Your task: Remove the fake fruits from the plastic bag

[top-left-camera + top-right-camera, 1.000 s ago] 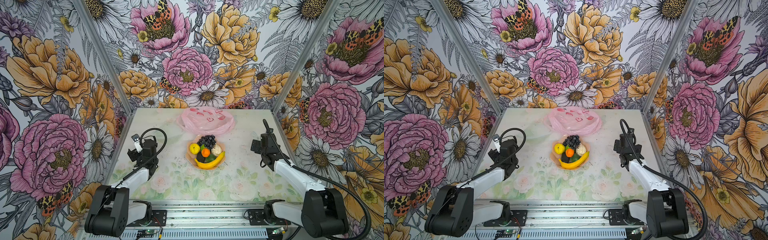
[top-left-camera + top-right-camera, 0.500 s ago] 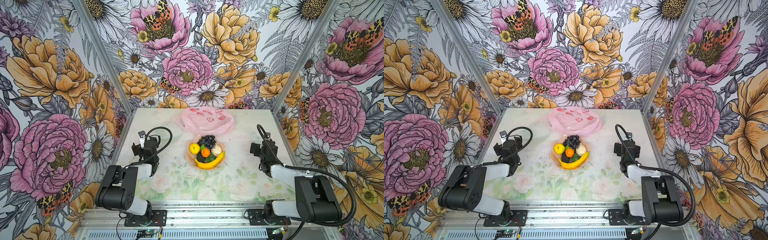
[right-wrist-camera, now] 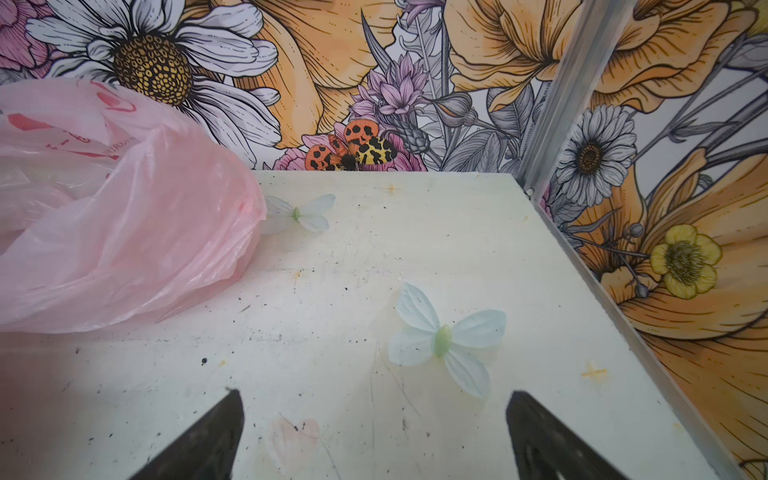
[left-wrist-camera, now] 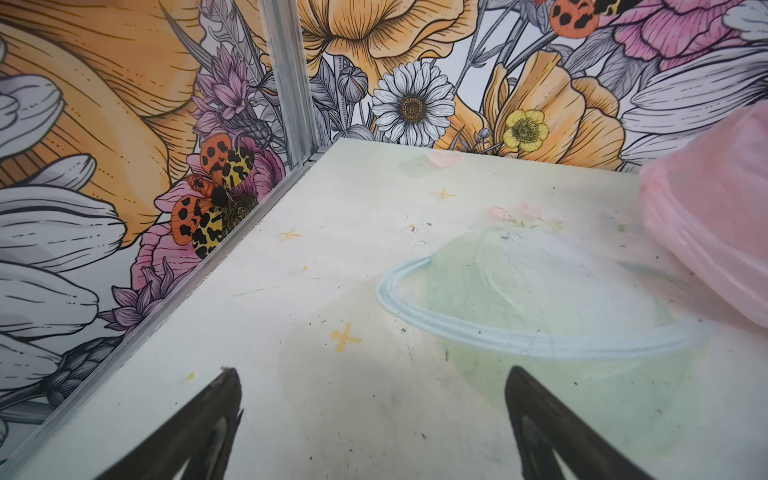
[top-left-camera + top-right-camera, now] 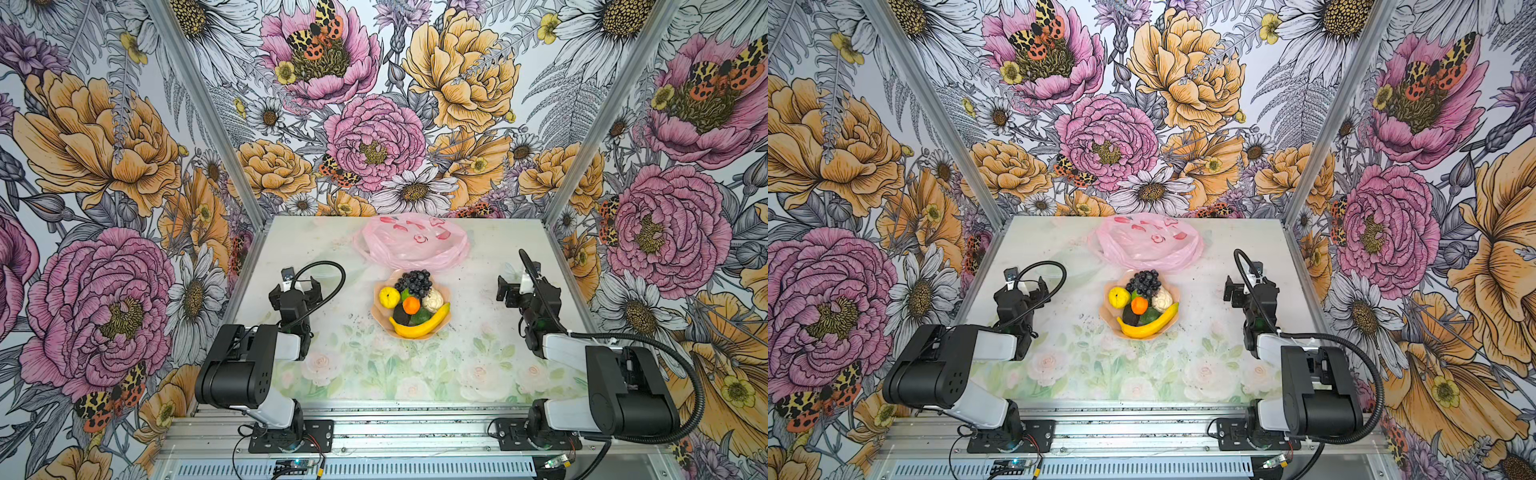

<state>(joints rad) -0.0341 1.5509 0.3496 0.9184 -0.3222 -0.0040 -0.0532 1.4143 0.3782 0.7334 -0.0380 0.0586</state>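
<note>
Flanking the peach bowl point(image 5: 377, 318) with my left jaws and my right jaws both spread and empty, I am judging the fake fruits point(image 5: 411, 306) heaped in it about equally near either arm, the plastic bag point(image 5: 409, 249) lying slack on the bench point(image 5: 415, 374) just beyond.

One each: plastic bag point(image 5: 411, 245), bowl point(image 5: 379, 321), banana point(image 5: 419, 327), lemon point(image 5: 389, 297), orange point(image 5: 411, 306), grape bunch point(image 5: 413, 282), avocado point(image 5: 401, 316), cream knobbly piece point(image 5: 433, 300), two green limes point(image 5: 422, 318)

Bare table point(image 5: 478, 316) lies open on either side of the bowl point(image 5: 376, 316). The bag point(image 5: 411, 245) fills the far middle, just behind it.
</note>
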